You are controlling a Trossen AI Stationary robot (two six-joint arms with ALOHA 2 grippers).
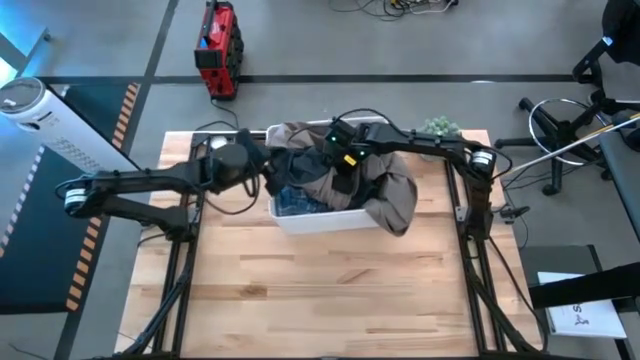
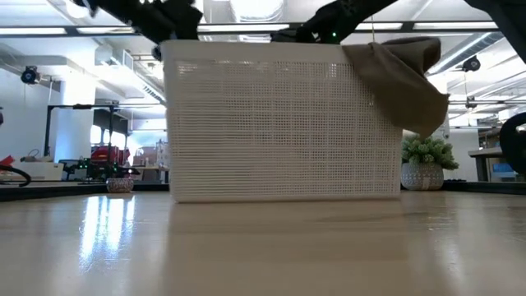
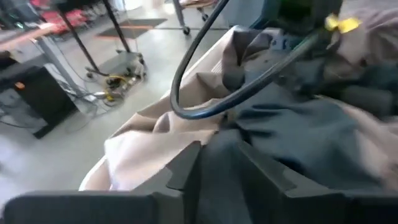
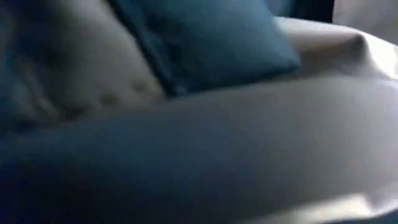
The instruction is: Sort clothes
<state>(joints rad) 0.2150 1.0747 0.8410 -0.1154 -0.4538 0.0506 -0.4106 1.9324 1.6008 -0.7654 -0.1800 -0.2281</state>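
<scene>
Two arms reach into the white bin [image 1: 300, 220] on the bench [image 1: 330, 290], left jaws [image 3: 217, 171] spread over the soft, light clothes [image 1: 345, 185] heaped there, best pinched at a raised fold, right jaws' state untellable.

Bin [image 1: 300, 221] crammed with clothes [image 1: 345, 180], both arms over it; front tabletop [image 1: 330, 290] free; taupe garment [image 1: 398, 205] overhangs right wall.

You see a pale wood table [image 1: 330, 290], glossy at low angle; a perforated white plastic bin [image 2: 279, 123]; soft matt taupe garment [image 1: 395, 200] at its three o'clock edge.
</scene>
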